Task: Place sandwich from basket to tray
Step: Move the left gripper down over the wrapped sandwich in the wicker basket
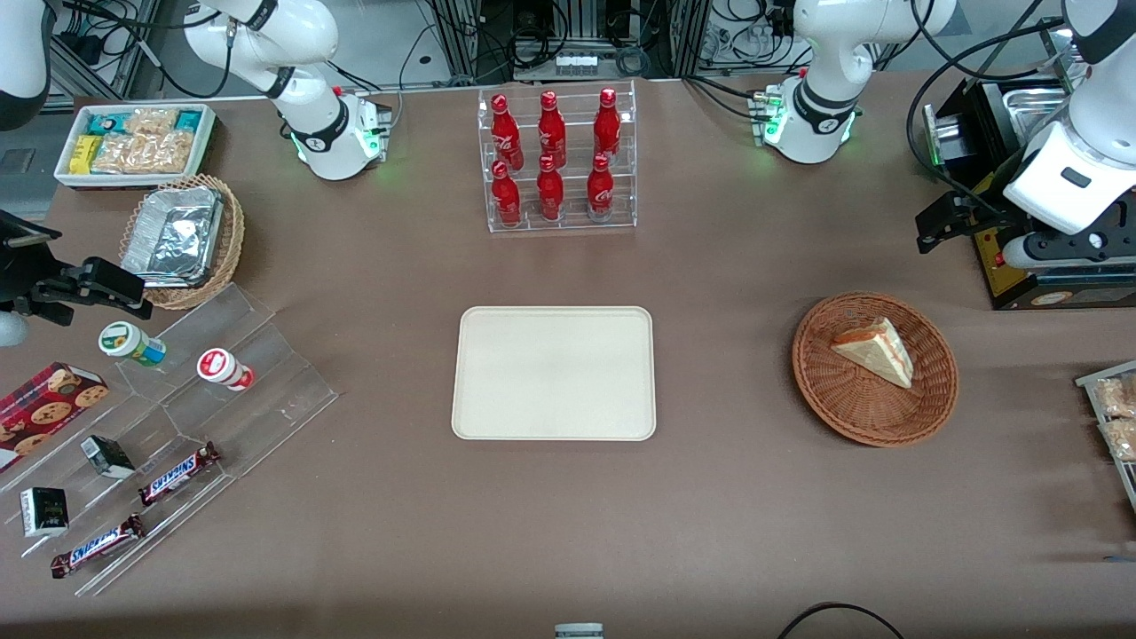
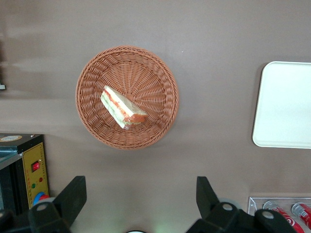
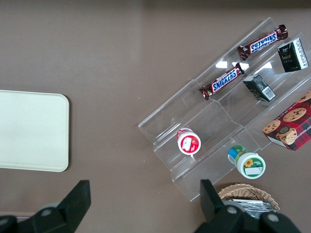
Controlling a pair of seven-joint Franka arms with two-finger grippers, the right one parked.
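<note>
The sandwich (image 1: 874,351) (image 2: 122,107), a pale wedge with red and green filling at its edge, lies in the round reddish-brown wicker basket (image 1: 852,417) (image 2: 97,73). The cream tray (image 1: 555,373) (image 2: 286,104) lies flat in the middle of the table, beside the basket toward the parked arm's end, with nothing on it. My left gripper (image 1: 948,222) (image 2: 140,187) hangs open high above the table, farther from the front camera than the basket. Nothing is between its fingers (image 2: 73,194).
A clear rack of red bottles (image 1: 557,160) stands farther from the front camera than the tray. A black machine with a yellow panel (image 1: 1021,266) (image 2: 34,170) sits close to the gripper. Bagged snacks (image 1: 1114,408) lie at the working arm's end.
</note>
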